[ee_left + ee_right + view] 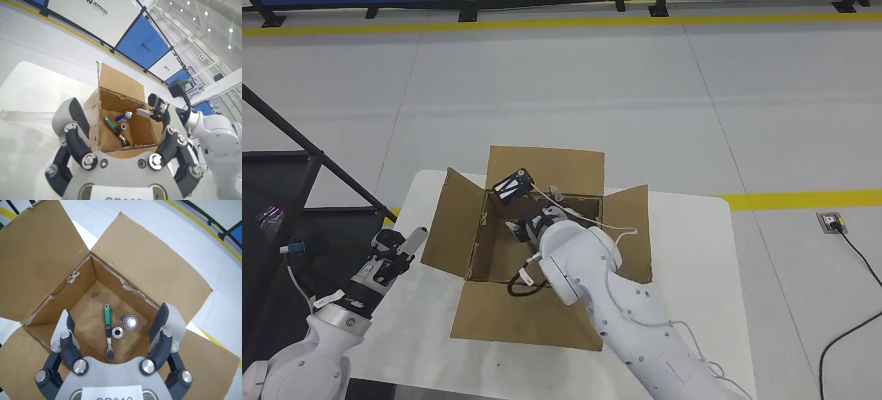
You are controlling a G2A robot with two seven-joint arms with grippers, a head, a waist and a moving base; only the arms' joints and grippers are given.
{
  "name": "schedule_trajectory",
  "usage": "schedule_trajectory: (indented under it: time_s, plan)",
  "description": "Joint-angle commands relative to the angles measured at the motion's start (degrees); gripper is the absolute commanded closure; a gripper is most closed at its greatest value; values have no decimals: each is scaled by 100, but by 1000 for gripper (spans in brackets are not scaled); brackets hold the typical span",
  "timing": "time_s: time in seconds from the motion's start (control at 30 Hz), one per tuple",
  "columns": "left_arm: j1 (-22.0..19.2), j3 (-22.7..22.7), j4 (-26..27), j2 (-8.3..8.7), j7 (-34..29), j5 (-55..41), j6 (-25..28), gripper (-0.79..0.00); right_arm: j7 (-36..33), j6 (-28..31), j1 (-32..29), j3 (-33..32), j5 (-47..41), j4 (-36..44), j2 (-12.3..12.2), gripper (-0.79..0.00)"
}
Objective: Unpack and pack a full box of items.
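Observation:
An open cardboard box (542,165) stands mid-table with all flaps folded out. On its floor lie a green-handled ratchet wrench (107,330), a short metal socket (117,333) and a purple spray can (130,322). My right gripper (116,313) hangs open above the box opening (525,232), over these items and holding nothing. My left gripper (402,245) is open and empty, outside the box near the table's left edge. In the left wrist view the box (121,83) holds the ratchet (115,128), the can (123,116) and the socket (122,127), with the right gripper (151,111) at its rim.
The white table (692,260) has bare surface to the right of the box and along the front. A black metal frame (282,190) stands off the table's left side. A yellow floor line (802,200) runs behind.

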State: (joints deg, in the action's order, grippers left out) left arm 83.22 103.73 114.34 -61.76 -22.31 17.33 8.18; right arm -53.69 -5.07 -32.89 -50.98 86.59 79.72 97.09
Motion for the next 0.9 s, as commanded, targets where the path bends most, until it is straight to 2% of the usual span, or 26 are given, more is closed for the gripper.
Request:
schedule_trajectory:
  time_s: [0.0,0.2,0.23,0.37,0.47,0.6,0.73,0.87]
  plan:
    - [0,0,0,0,0,0,0,-785,10,-6,45,6,-128,-105,5,-785]
    - [45,-85,-141,-11,-7,-113,-8,-785,43,-10,21,-5,-142,-117,3,-785]
    - [29,-152,-292,-21,-1,-277,28,-785,188,-21,-40,-93,-253,-164,-1,-785]
    - [-205,-344,-740,-31,296,59,133,-785,654,248,-125,-605,-1081,-92,-20,-785]
    - [-480,-494,-1090,-26,227,142,317,-785,953,525,-369,-1101,-1705,326,-80,-785]
    - [-821,-644,-1432,-18,-151,-280,710,-785,1083,962,-864,-1766,-2394,1032,-193,-785]
    - [-927,-774,-1427,-8,-369,-302,1011,-785,1034,1188,-1396,-2320,-2804,1701,-301,-785]
    - [-960,-924,-1345,-1,-611,-372,1183,-785,674,1359,-1729,-2870,-3312,2134,-402,-785]
